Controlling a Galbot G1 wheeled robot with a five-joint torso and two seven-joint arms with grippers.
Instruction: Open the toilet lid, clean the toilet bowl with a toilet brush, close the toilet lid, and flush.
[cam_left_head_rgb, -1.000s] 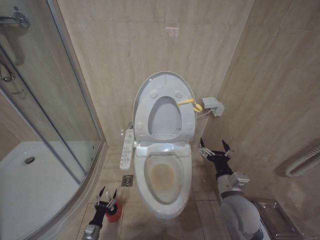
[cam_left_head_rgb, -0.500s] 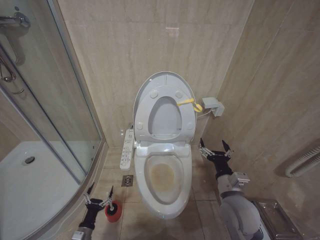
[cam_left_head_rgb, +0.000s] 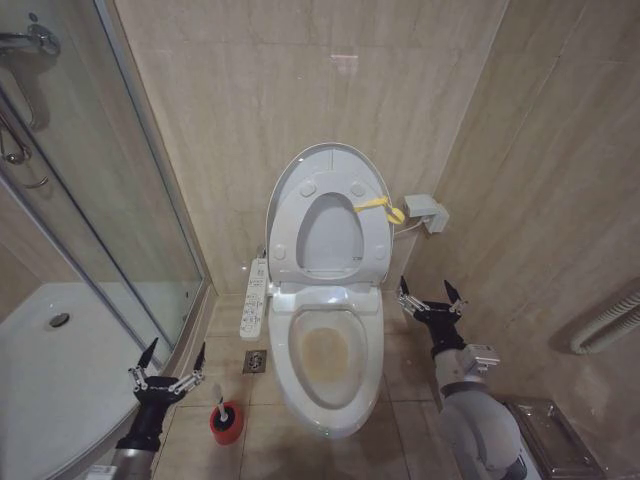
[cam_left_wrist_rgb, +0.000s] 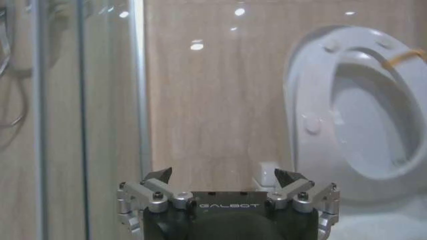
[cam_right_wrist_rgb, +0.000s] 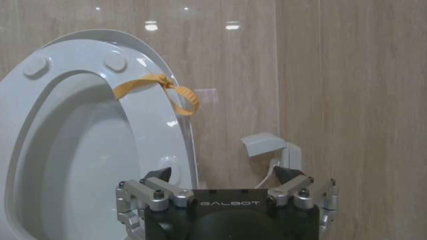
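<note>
Toilet brush (cam_left_head_rgb: 220, 405) in red holder (cam_left_head_rgb: 227, 424), lid (cam_left_head_rgb: 330, 225) up

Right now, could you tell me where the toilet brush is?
In the head view, the toilet brush stands in its red holder on the floor, left of the toilet bowl.

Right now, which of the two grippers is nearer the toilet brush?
The left gripper, jaws open beside the glass shower wall, just above the toilet brush in its red cup. The right gripper sits across the toilet bowl.
</note>
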